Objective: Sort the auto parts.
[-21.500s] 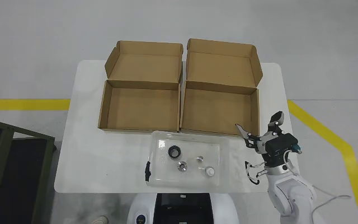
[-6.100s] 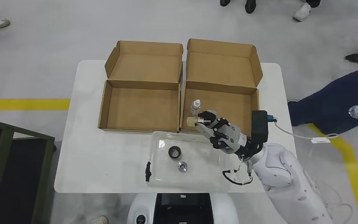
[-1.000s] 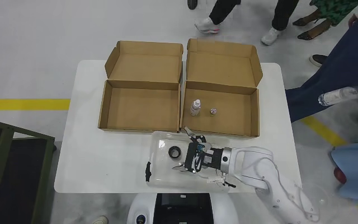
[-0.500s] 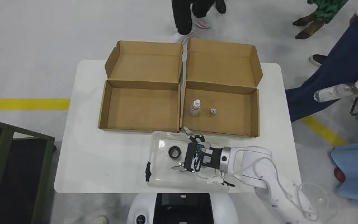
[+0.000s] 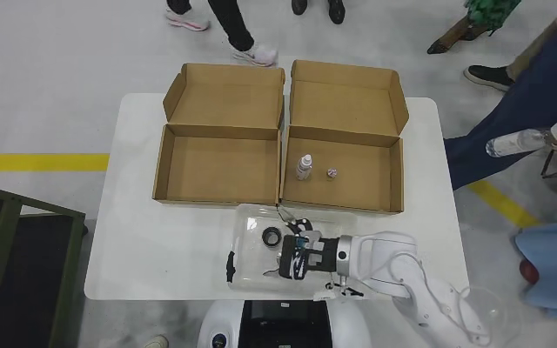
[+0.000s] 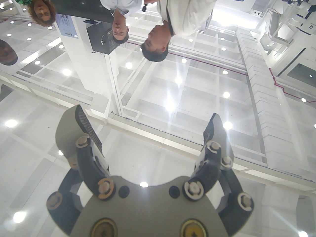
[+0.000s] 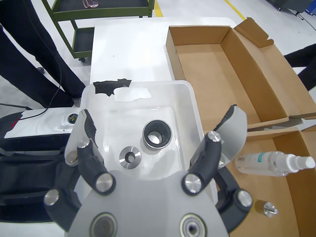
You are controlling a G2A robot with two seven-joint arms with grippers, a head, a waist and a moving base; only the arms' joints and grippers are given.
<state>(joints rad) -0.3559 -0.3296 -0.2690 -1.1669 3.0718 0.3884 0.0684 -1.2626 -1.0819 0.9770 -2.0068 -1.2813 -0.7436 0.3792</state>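
This was a big work hall, like a factory or a robot test room. The white table [image 5: 139,217], with cardboard boxes [image 5: 218,170] on it, stood on a smooth grey floor [image 5: 70,52] with yellow lines [image 5: 52,162] painted beside the table. A green metal cart [image 7: 103,13] stood next to the table. High above the table was a white grid ceiling [image 6: 209,80] with many round lights [image 6: 170,103].

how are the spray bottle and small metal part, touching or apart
Apart. Top view shows bare box floor between the spray bottle and small metal part.
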